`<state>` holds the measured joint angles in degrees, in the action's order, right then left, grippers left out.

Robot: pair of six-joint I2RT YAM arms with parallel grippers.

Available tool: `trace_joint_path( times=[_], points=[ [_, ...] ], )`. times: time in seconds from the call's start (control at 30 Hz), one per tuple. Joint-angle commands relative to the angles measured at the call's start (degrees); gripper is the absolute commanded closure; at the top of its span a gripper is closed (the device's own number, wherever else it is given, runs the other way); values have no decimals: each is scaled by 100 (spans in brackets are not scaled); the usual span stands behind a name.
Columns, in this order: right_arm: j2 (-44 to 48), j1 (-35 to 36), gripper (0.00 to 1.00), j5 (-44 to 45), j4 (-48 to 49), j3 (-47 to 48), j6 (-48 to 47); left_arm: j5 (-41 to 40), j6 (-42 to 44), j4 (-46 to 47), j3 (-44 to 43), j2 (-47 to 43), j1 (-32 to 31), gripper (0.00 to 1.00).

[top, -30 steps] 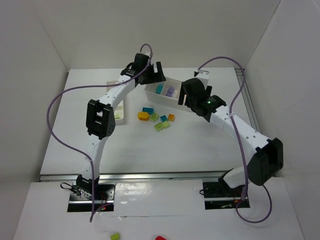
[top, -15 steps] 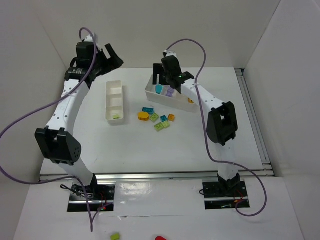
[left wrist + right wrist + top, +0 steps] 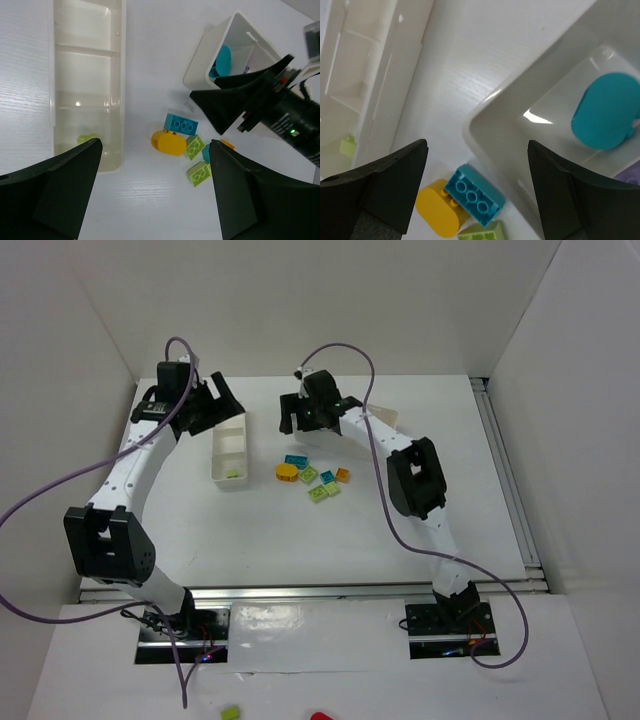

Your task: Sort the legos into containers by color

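Loose legos lie mid-table: a teal brick (image 3: 295,460), a rounded yellow piece (image 3: 287,472), lime bricks (image 3: 322,492), a small teal one (image 3: 327,477) and an orange one (image 3: 343,475). The three-compartment tray (image 3: 222,462) holds one lime lego (image 3: 86,139) in its near compartment. The larger tray (image 3: 200,60) holds a teal rounded piece (image 3: 602,110) and a purple piece (image 3: 631,176); the right arm hides most of it from above. My left gripper (image 3: 220,408) is open and empty above the long tray's far end. My right gripper (image 3: 300,425) is open and empty over the larger tray's left corner (image 3: 490,125), above the teal brick (image 3: 475,195).
White walls enclose the table on the left, back and right. Purple cables loop above both arms. A metal rail (image 3: 300,592) runs along the near table edge. Stray lime and red pieces (image 3: 231,711) lie on the base plate below it.
The left arm swung from the larger tray out left, then back over the long tray. The right gripper moved from the larger tray's right end to its left corner.
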<state>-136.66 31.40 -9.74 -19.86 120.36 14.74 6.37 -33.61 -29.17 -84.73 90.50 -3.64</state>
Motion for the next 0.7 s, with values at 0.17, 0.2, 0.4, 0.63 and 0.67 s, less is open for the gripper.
trace_joint_path(
  times=[0.17,0.2,0.4,0.63,0.67],
  points=[
    [1000,393,12,-582,-430,-670,-410,171,82,8,-123,-173,12,3],
    [1062,393,12,-582,-483,-845,-411,119,82,8,-123,-173,12,3],
    [2134,552,12,103,51,-1585,-411,-48,433,-220,-9,-95,-111,2],
    [3706,604,12,1613,579,-2989,-25,-592,1215,-783,44,379,-1269,1],
    [3917,604,12,2042,579,-3209,37,-785,1216,-783,44,468,-1541,1]
  ],
)
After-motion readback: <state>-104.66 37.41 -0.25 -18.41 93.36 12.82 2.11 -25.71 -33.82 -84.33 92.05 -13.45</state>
